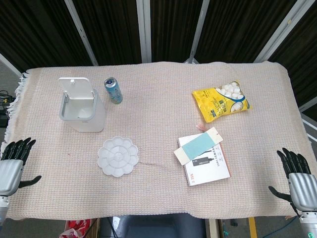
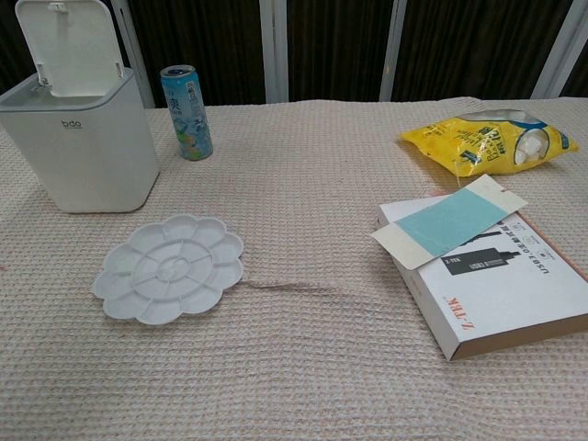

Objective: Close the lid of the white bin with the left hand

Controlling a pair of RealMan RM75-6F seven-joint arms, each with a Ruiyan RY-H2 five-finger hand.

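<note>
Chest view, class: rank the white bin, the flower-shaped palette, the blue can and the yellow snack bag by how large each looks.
1. White plastic bin.
2. White flower-shaped palette and yellow snack bag: too alike to rank, and the palette is nearer.
3. Blue drink can.

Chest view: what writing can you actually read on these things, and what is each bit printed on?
"bdo": front of the white bin.
"Z-TEK": top of the white box, as best it reads; its other print is too small.
Large Chinese character: blue can; the rest is blurred.
Yellow snack bag: print unreadable.
</note>
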